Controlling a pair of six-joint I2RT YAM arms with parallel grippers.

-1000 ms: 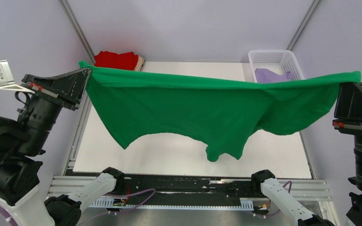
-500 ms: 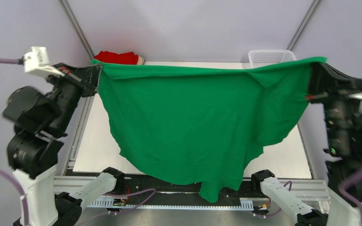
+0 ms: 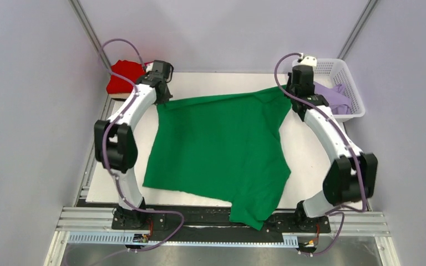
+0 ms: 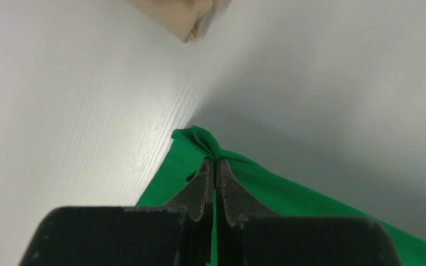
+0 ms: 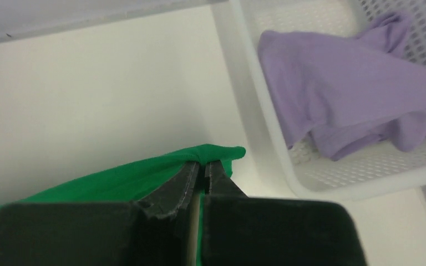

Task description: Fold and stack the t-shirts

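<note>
Your left gripper (image 4: 214,162) and right gripper (image 5: 204,165) each pinch a far corner of the green t-shirt (image 3: 222,144) — held spread out over the table (image 3: 211,82).

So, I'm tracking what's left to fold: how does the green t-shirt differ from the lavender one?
The green t-shirt is held spread out over the table; the lavender t-shirt sits crumpled in the white basket. The green one is pinched at its far corners by the left gripper and right gripper; nothing touches the lavender one. Both are plain and not yet folded.
</note>
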